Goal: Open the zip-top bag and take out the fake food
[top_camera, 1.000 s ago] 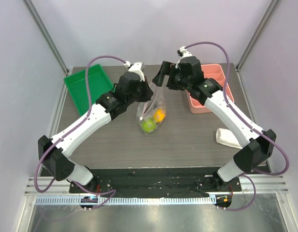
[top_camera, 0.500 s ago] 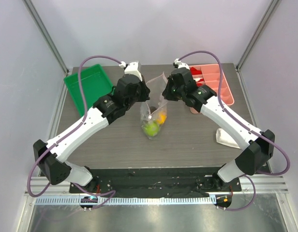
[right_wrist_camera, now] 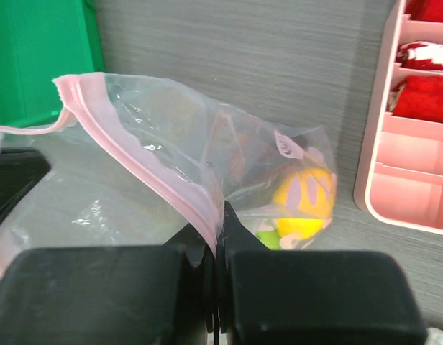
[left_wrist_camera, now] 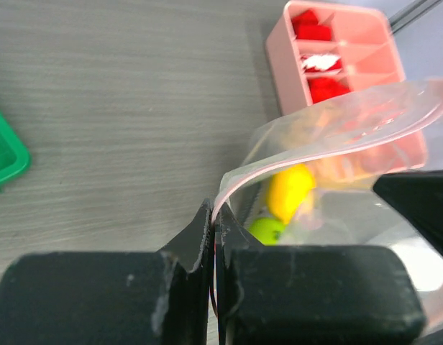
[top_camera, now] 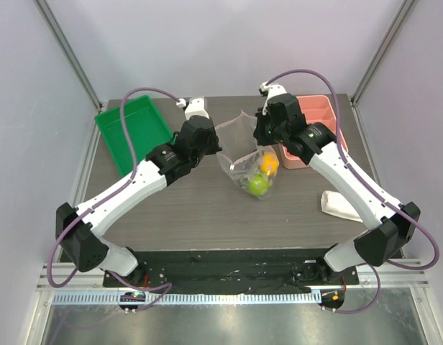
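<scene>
- Looking down from the top camera: zip-top bag (top_camera: 239, 147) held over the middle of the counter (top_camera: 178, 208), strung between left claw (top_camera: 218, 146) and right claw (top_camera: 256, 134), one at each side of its mouth.
- Sagging in the bag's low end: fake food (top_camera: 257, 185), yellow-orange above lime green, near the pink tray (top_camera: 329, 108); cannot tell whether the bag's bottom touches the counter.
- Turning to the left wrist: claw pinched tight, fingers all but meeting on one lip of the pink strip; mouth parted, both fruits inside.
- Turning to the right wrist: claw clamped likewise on the other lip, no gap between fingers; yellow fruit and a sliver of green behind the plastic.
</scene>
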### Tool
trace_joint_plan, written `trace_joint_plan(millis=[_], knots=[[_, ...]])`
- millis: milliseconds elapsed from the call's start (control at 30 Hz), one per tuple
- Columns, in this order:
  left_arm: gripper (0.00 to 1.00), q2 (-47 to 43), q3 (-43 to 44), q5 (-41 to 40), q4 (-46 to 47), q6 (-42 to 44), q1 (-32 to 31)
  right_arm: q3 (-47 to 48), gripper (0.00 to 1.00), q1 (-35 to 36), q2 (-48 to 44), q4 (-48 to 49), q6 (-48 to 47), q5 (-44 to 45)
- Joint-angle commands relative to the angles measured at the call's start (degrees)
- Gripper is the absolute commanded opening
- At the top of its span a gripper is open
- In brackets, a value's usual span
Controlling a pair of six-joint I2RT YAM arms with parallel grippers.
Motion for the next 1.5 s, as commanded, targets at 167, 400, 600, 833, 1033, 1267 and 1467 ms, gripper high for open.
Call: trace_joint_plan(millis=[167,400,600,833,1033,1267,1467], knots=[[0.43,-1.76,2.06,6.49,-5.02,12.26,0.17,1.95,0.02,2.23,5.22,-0.06,-3.43,-5.15],[0.45,-6.16,7.89,23.88,-0.12,10.79,0.17,3.0,0.02,3.29,6.36,0.21,-2.46,-6.03],[0.04,-1.16,5.6,29.53,6.57,2.0,0.17,6.6,0.02,3.37,7.24,-1.11,-0.88,-7.78],[0.0,0.08,-1.35,27.79,16.95,-4.69,0.17,8.02,0.02,3.37,6.72,-2.43,0.71,-7.35],[0.0,-0.19,-2.5,15.58,8.8,-8.02,0.09,8.28,0.02,3.55,6.1,-2.08,2.37,-6.82],[0.0,8.86,8.58,-3.6,-14.34,-14.25,-2.11,7.23,0.02,6.97,6.1,1.61,4.92,-5.67],[0.0,8.69,9.8,-7.04,-19.07,-28.29,-0.45,4.68,0.02,9.52,6.45,4.42,6.59,-4.89]])
